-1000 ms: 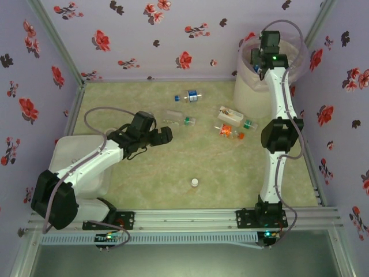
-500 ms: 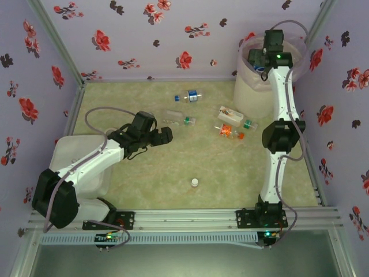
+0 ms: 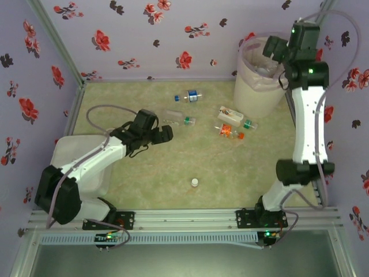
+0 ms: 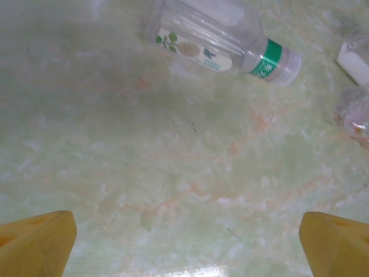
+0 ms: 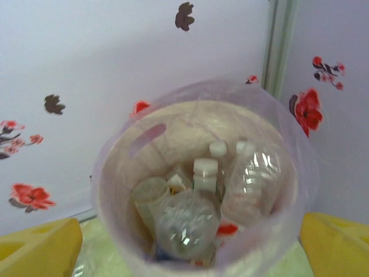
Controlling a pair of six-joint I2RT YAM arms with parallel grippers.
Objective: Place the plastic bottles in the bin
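The bin (image 3: 256, 92) stands at the back right. From the right wrist I look down into the bin (image 5: 118, 173), where several clear plastic bottles (image 5: 185, 222) lie. My right gripper (image 3: 277, 47) hangs open and empty high above the rim; its midpoint is (image 5: 190, 248). On the table lie a blue-capped bottle (image 3: 189, 96), a green-capped clear bottle (image 3: 177, 119) and a white-labelled bottle (image 3: 235, 117). My left gripper (image 3: 168, 134) is open just short of the green-capped bottle (image 4: 213, 43), with bare table between its fingers (image 4: 187, 245).
A small bottle with orange cap (image 3: 229, 132) lies beside the white-labelled one. A lone white cap (image 3: 195, 182) sits mid-table. A flat white box (image 3: 81, 167) sits at the near left under the left arm. Floral walls close in three sides.
The right arm has lifted its gripper up out of the bin and back toward the right wall, stretching taller. The left arm has barely shifted.
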